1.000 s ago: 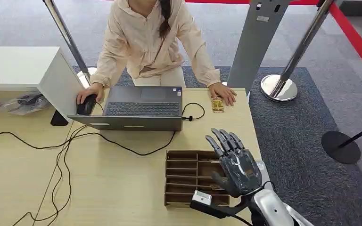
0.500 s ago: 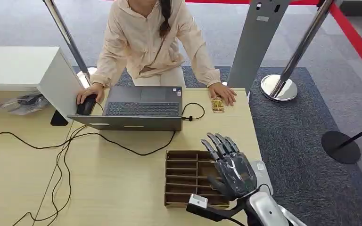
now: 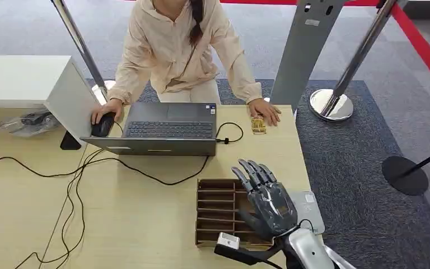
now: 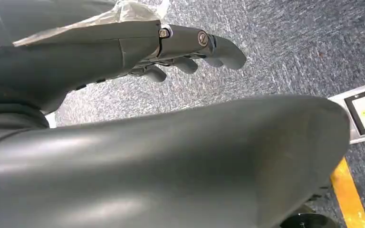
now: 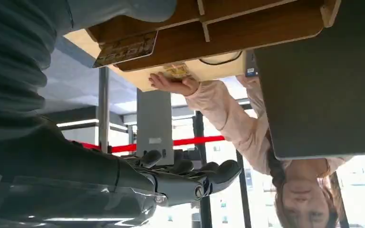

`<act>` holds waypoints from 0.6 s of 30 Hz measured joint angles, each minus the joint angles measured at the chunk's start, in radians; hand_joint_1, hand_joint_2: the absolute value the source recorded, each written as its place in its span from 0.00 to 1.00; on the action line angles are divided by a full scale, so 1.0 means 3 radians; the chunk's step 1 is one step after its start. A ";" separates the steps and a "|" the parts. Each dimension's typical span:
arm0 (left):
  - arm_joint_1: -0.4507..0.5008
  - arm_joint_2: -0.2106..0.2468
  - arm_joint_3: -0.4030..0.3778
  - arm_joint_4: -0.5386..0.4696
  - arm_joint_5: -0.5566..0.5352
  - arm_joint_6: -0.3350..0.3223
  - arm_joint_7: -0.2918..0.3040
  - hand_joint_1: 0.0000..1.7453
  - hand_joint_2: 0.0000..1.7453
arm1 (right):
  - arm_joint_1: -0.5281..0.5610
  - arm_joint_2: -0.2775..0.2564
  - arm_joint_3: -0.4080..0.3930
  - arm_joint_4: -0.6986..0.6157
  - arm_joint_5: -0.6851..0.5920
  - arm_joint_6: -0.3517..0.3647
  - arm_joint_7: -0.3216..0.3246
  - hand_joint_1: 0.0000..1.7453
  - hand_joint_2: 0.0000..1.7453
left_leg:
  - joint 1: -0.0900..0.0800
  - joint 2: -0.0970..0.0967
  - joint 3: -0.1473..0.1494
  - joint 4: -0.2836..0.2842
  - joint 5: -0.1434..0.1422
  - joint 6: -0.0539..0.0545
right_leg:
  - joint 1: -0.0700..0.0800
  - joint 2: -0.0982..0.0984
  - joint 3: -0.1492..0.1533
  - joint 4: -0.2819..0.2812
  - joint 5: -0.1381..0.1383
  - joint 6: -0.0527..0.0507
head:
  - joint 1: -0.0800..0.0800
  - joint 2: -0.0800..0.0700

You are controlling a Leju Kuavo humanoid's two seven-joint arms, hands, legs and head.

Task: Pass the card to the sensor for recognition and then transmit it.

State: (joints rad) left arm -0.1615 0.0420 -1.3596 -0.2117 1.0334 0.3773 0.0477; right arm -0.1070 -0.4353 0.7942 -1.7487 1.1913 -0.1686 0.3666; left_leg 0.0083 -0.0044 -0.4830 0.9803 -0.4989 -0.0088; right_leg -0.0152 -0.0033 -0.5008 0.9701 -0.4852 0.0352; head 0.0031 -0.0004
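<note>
Three cameras: one high overview, two close wrist views

The head view looks forward and down from high up over the desk, taking in the laptop, the wooden divider tray and the seated person; the right wrist view sits close behind the right hand, low over the desk and upside down, sharing the tray, laptop and person with the head view; the left wrist view looks down past the left hand at grey carpet.
</note>
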 joint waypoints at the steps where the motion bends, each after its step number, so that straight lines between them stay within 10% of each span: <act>1: 0.0000 -0.0001 0.0000 0.0000 -0.0004 0.0000 -0.0002 0.00 0.00 | -0.0004 0.0010 0.0006 0.0005 0.0003 -0.0002 0.0000 0.16 1.00 | 0.0000 0.0000 0.0000 0.0000 0.0000 0.0000 | 0.0000 0.0000 0.0000 0.0000 0.0000 0.0000 | -0.0001 0.0000; 18: -0.0001 -0.0015 -0.0006 0.0000 -0.0038 0.0009 -0.0028 0.00 0.00 | -0.0063 0.0122 0.0041 0.0125 0.0015 -0.0019 0.0000 0.26 1.00 | 0.0000 0.0000 0.0002 0.0000 0.0000 0.0000 | 0.0000 0.0000 0.0002 0.0000 0.0000 0.0000 | -0.0001 0.0001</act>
State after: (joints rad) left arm -0.1617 0.0374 -1.3615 -0.2117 1.0220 0.3800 0.0393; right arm -0.1261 -0.3986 0.8064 -1.7113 1.1959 -0.1743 0.3666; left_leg 0.0083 -0.0044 -0.4825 0.9803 -0.4989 -0.0089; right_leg -0.0152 -0.0033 -0.5003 0.9701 -0.4852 0.0352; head 0.0027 0.0000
